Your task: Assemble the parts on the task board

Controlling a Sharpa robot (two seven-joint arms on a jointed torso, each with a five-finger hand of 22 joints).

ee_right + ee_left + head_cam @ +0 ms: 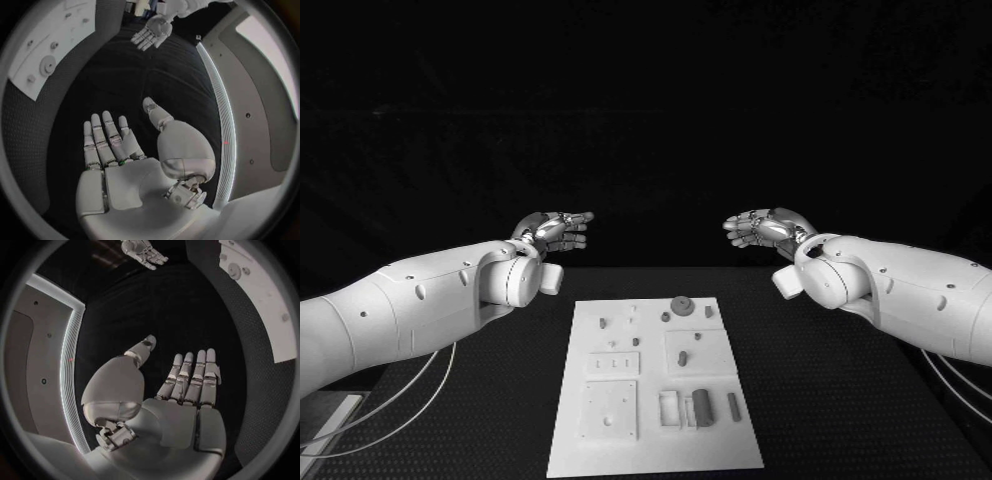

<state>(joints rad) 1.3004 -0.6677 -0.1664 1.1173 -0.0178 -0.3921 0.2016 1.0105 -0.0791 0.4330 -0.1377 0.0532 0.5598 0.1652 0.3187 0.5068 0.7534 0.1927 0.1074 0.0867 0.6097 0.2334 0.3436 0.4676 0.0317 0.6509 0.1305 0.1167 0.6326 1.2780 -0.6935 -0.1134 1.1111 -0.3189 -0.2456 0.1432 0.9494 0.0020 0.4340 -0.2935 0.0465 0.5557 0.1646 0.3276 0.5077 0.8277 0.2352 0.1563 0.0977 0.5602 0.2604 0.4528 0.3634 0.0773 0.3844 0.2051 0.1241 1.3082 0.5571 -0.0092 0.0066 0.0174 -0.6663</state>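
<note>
1. Left hand (557, 232) up in the air past the far end of the board (655, 455), fingers spread, holding nothing.
2. Right hand (764, 229) up across from it, palm facing in, fingers spread, holding nothing.
3. Board flat on the black bench (834, 400), between both arms.
4. Small parts (702, 406) lying on the board, well apart from both hands.

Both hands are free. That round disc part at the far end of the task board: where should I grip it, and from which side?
Judging from the head view, pinch the round disc across its rim, coming down from above. It seems to lie flat on the task board with a small raised centre, so no side face shows to grab. The right robot hand hovers open nearest it; the left robot hand is also open.
</note>
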